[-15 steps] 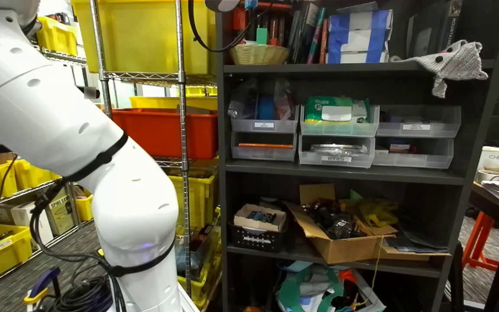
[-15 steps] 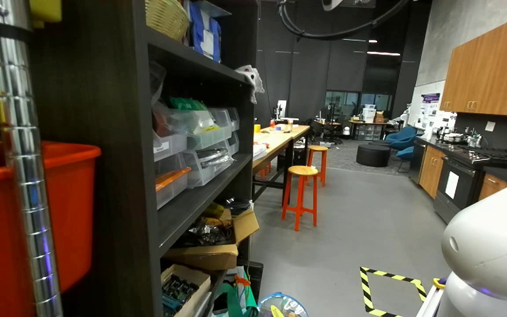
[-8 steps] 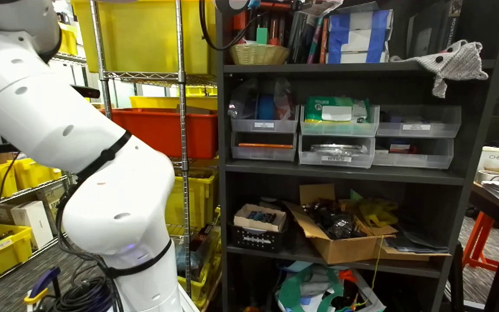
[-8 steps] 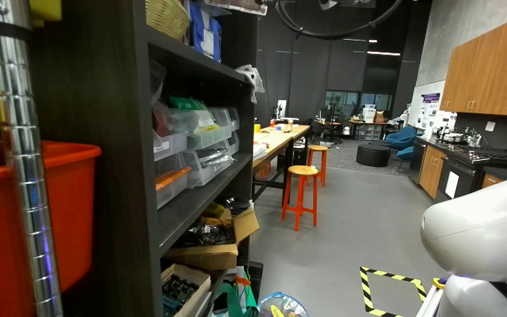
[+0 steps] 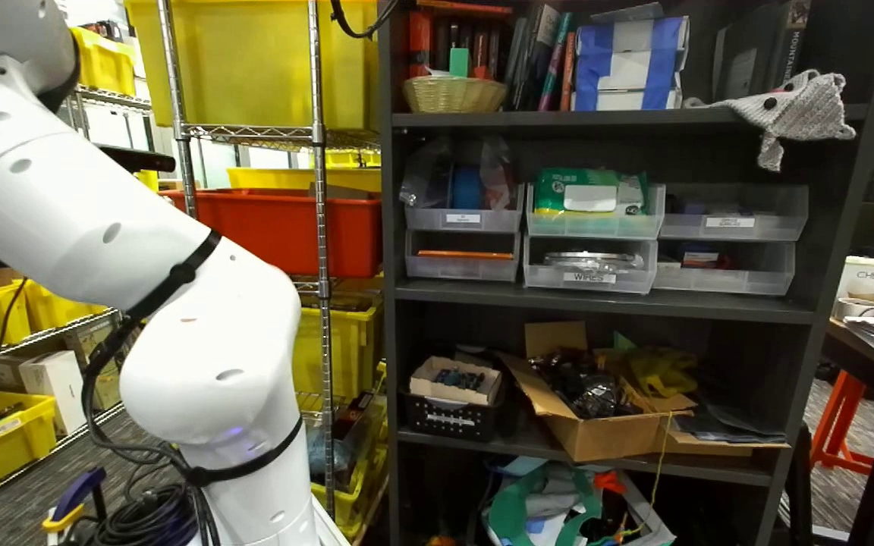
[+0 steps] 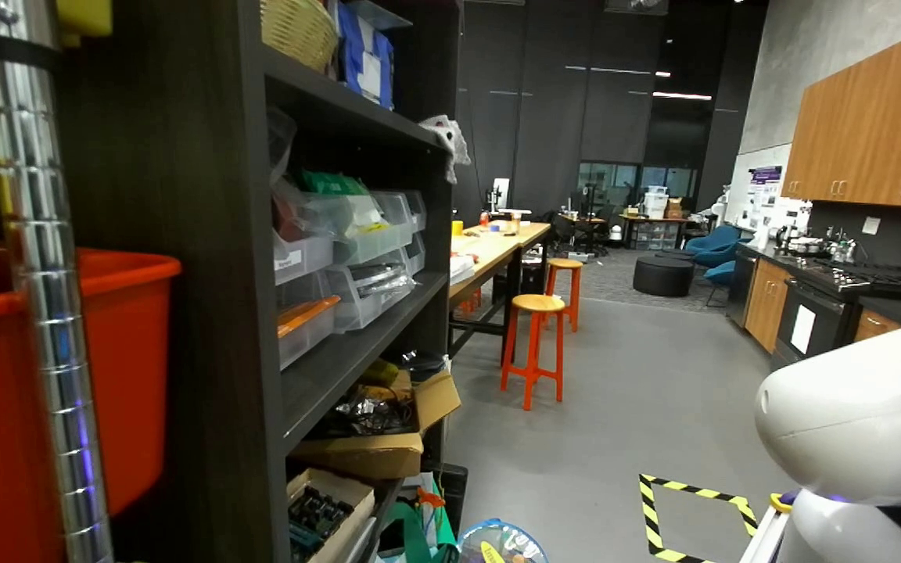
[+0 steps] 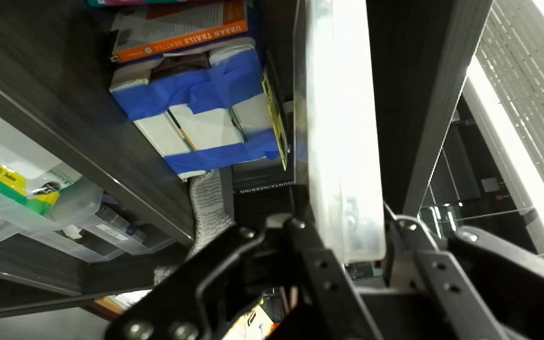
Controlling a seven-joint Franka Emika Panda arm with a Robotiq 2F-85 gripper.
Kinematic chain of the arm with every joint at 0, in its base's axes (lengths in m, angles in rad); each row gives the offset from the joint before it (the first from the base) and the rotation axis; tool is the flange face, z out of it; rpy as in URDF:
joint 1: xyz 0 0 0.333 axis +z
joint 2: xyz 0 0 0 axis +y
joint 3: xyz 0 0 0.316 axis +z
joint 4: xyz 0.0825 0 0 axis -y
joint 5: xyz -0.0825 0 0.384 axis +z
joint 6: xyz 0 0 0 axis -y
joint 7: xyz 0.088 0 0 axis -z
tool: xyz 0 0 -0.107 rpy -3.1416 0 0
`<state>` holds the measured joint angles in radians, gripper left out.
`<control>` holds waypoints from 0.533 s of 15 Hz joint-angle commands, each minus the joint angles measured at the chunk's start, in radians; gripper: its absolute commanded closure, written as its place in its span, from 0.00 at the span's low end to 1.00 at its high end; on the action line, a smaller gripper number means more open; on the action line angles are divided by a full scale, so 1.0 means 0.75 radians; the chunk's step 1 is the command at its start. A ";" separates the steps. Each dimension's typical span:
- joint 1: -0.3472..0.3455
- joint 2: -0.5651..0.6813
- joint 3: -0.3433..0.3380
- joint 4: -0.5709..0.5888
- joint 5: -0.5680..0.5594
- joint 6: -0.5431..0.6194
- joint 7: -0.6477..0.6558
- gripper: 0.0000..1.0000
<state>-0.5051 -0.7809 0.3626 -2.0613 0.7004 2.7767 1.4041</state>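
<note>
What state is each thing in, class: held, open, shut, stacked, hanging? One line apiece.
Pale object: held between the jaws
Cardboard box: open, filled
Clear bins: open, stacked two high
Wipes pack: lid shut
Knitted toy: partly hanging off the shelf
Blue-taped bundle: bound together
Red bin: open-topped
Wall cabinets: shut
Oven: shut
Nearer stool: upright

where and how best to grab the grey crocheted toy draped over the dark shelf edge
Probably pinch the drooping flap of the grey crocheted toy, coming from the front: it hangs over the edge of the dark shelf, leaving its sides exposed, and the yarn looks soft. The black gripper would likely need to release the white translucent slab in its jaws first.
</note>
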 commanded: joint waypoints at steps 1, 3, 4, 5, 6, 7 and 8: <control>0.117 0.065 -0.078 0.067 -0.152 -0.002 0.140 0.93; 0.171 0.104 -0.107 0.094 -0.219 0.011 0.193 0.93; 0.197 0.119 -0.122 0.106 -0.249 0.001 0.219 0.93; 0.229 0.137 -0.142 0.123 -0.274 -0.004 0.238 0.93; 0.257 0.154 -0.162 0.139 -0.294 -0.015 0.258 0.93; 0.283 0.172 -0.181 0.156 -0.311 -0.020 0.276 0.93; 0.308 0.193 -0.203 0.177 -0.321 -0.028 0.291 0.93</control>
<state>-0.3414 -0.6981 0.2642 -2.0081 0.5032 2.7744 1.5643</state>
